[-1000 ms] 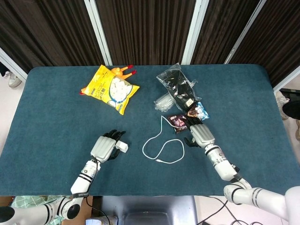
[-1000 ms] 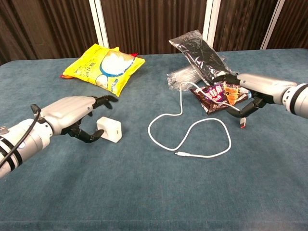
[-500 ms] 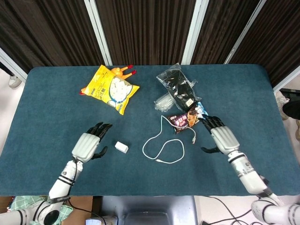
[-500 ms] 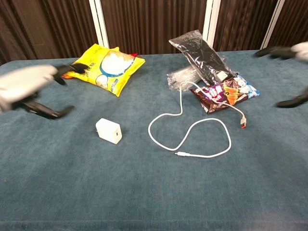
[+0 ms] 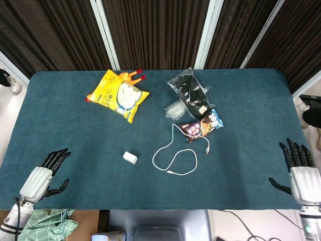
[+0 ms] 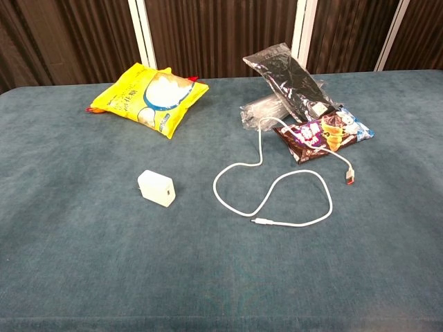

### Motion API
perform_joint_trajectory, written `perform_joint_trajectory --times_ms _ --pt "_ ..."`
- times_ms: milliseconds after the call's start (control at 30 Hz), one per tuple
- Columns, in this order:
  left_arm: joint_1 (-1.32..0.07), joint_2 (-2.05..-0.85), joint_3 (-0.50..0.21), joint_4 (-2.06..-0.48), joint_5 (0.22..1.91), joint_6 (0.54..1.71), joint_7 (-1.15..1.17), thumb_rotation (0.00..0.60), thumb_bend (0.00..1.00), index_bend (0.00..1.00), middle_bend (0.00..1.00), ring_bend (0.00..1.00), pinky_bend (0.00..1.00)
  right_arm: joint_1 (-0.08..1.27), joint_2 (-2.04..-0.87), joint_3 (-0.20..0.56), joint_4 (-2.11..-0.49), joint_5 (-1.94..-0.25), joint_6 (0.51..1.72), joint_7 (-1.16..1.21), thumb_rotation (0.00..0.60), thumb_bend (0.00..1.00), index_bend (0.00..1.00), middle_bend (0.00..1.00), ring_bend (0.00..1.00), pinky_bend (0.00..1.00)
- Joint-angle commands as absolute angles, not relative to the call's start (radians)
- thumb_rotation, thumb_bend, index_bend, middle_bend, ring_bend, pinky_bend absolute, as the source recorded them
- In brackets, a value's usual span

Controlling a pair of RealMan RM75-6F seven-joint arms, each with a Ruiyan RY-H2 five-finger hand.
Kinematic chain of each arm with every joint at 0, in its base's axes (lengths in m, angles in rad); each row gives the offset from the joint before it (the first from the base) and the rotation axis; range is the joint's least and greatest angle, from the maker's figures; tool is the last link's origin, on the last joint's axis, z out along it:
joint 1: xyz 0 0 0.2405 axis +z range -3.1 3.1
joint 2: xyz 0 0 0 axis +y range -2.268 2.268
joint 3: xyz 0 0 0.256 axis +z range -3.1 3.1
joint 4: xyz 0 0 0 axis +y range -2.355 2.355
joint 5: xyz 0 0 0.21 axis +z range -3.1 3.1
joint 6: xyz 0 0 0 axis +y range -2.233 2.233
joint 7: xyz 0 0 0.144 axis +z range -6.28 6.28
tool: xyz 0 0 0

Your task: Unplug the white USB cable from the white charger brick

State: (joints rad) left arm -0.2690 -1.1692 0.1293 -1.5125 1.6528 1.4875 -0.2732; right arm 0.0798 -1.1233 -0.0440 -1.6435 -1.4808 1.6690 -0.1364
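From the head view, the white charger brick (image 5: 130,157) lies alone on the blue worktop (image 5: 251,100), just left of the white USB cable (image 5: 175,155), which curls in a loose loop and is not plugged into it. The left hand (image 5: 42,174) sits at the near left corner, fingers spread, holding nothing. The right hand (image 5: 301,170) sits at the near right edge, likewise spread and empty.

From the chest view, neither hand shows. The brick (image 6: 156,188) lies apart from the cable (image 6: 277,197), whose far end crosses a snack packet (image 6: 320,135). A yellow bag (image 6: 149,97) lies further back.
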Motion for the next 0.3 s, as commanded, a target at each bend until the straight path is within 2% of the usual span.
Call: perform_joint_trajectory --times_ms 33,300 --pt "-0.221 -1.134 0.146 -1.473 1.702 1.566 -0.305 0.6 0.43 0.0 0.0 0.0 0.07 0.077 -1.111 -0.054 -1.635 -1.488 1.615 -0.081 0.6 0.21 0.0 0.0 0.0 0.0" --pt "-0.203 -1.137 0.115 -1.446 1.673 1.566 -0.331 0.6 0.43 0.0 0.0 0.0 0.07 0.067 -1.099 -0.023 -1.629 -1.487 1.606 -0.044 0.6 0.21 0.0 0.0 0.0 0.0"
